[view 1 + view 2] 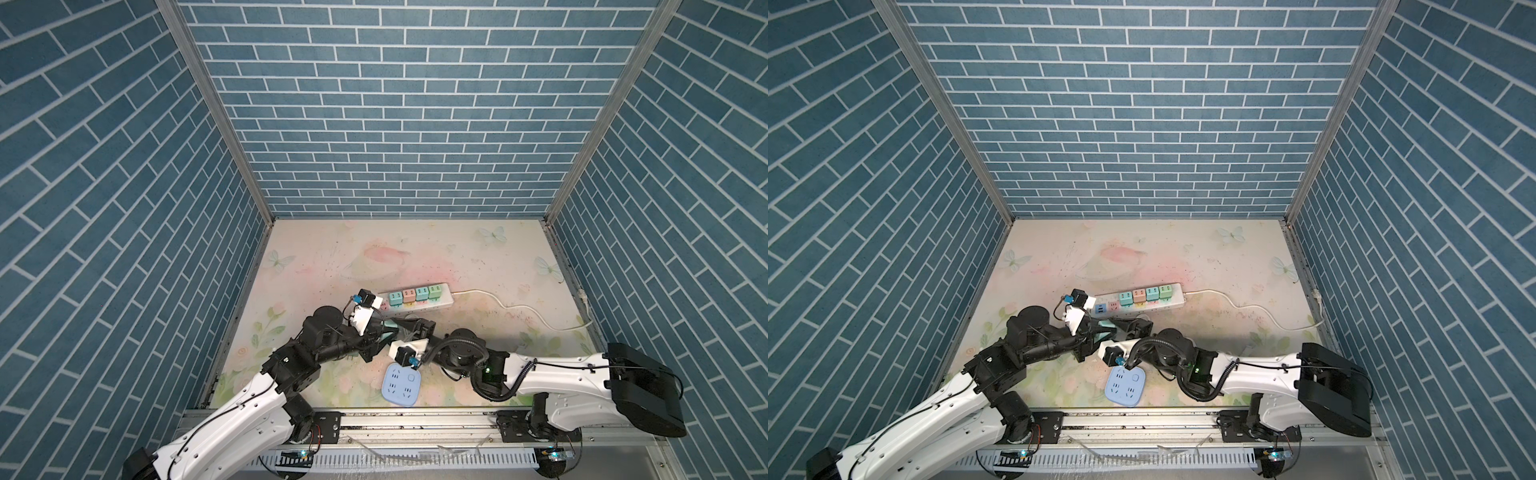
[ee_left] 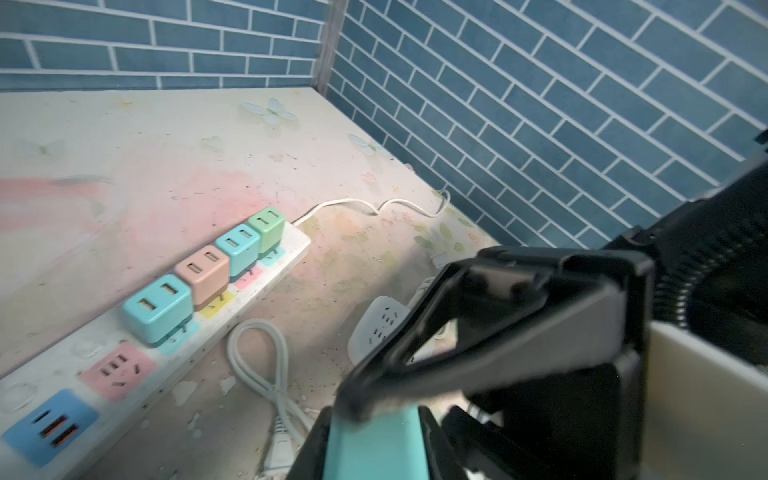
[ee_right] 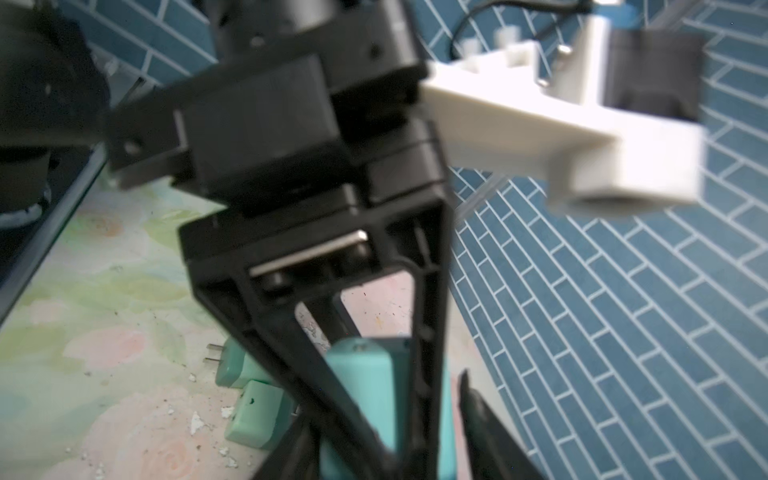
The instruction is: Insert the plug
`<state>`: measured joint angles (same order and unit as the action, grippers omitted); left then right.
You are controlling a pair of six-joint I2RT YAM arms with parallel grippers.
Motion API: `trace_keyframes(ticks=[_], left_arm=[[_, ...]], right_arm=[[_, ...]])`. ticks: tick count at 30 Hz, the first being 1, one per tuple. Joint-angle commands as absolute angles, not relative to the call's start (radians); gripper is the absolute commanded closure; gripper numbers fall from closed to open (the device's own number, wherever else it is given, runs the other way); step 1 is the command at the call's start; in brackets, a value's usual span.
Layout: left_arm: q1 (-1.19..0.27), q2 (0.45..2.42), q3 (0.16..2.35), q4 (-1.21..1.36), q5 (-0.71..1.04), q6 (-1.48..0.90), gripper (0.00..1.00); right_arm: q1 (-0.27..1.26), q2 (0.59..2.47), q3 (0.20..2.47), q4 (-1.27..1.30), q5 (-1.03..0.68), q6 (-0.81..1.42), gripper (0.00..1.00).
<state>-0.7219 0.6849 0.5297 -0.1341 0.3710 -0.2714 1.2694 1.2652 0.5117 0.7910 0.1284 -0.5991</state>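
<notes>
A teal plug [image 1: 391, 327] [image 1: 1105, 325] hangs above the table's middle, where my two grippers meet. My left gripper [image 1: 384, 329] [image 2: 376, 432] is shut on the plug [image 2: 374, 453], with a black finger tight against each side. My right gripper [image 1: 401, 328] [image 3: 382, 415] reaches in from the opposite side. Its jaws stand open around the same plug [image 3: 361, 386], and a gap shows beside one finger [image 3: 478, 419]. Behind lies the white power strip [image 1: 440, 302] [image 2: 257, 299] with several coloured plugs in it. Its pink socket [image 2: 118, 370] and blue socket [image 2: 50, 428] are free.
A pale blue square socket block [image 1: 401, 382] [image 1: 1125, 384] lies near the front edge. The strip's white cord [image 1: 519, 309] runs off to the right wall. A looped white cable [image 2: 257, 361] and a white adapter [image 2: 378, 328] lie under the arms, and two mint plugs [image 3: 257, 415] lie nearby.
</notes>
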Motion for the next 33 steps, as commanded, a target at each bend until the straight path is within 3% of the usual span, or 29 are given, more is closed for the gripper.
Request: trace_keyframes(ticks=[1,3,5,7,9,14,17,21,33], left_arm=[[-0.713,0.666,0.594,-0.229,0.216,-0.150,0.92],[-0.713,0.666,0.623,-0.263,0.130,-0.099,0.92],[-0.712,0.676,0.646,-0.276,0.064,-0.052,0.90],[-0.710,0.700,0.668,-0.269,0.009,-0.009,0.89],[-0.706,0.742,0.694,-0.261,-0.030,0.035,0.89],[-0.686,0.869,0.764,-0.258,-0.088,0.132,0.91],[-0.667,0.929,0.779,-0.252,-0.093,0.189,0.91],[-0.657,0.996,0.798,-0.289,0.015,0.332,1.00],[-0.656,1.011,0.726,-0.232,0.031,0.496,1.00]], right_arm=[[1.267,1.151,0.472,0.889,0.264,-0.352,0.24],[1.265,1.078,0.464,0.862,0.384,-0.171,0.11],[1.264,1.007,0.506,0.712,0.484,0.008,0.13],[1.260,0.948,0.579,0.496,0.512,0.149,0.01],[1.260,0.901,0.644,0.341,0.466,0.236,0.01],[1.259,0.790,0.667,0.238,0.478,0.390,0.01],[1.259,0.711,0.636,0.232,0.530,0.425,0.01],[1.257,0.654,0.575,0.281,0.565,0.425,0.01],[1.256,0.664,0.551,0.287,0.584,0.446,0.01]])
